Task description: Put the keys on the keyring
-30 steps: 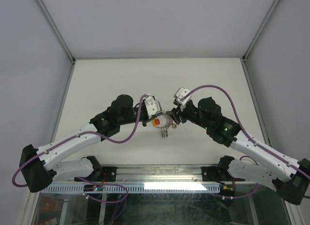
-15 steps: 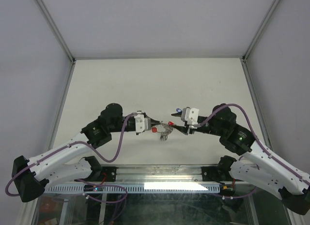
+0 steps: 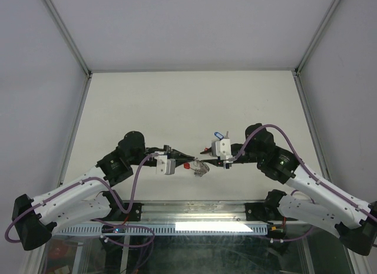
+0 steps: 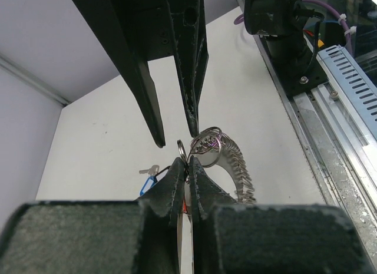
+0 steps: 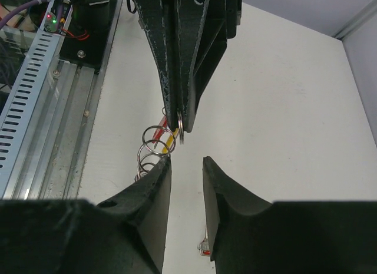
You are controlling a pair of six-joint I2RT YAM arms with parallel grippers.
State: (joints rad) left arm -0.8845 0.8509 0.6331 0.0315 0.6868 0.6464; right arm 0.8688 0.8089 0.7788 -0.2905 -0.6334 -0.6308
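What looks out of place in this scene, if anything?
One key with a blue tag lies alone on the table, apart from the bunch of keys that the left gripper is shut on. Nothing looks spilled or broken.

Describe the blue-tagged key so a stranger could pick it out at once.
On the white table, find the middle, where the two grippers meet tip to tip. Just past the right gripper, on its far side, the blue-tagged key lies alone on the surface. Unlike the bunch of rings and keys pinched in the left gripper, nothing holds it, and its tag is blue.
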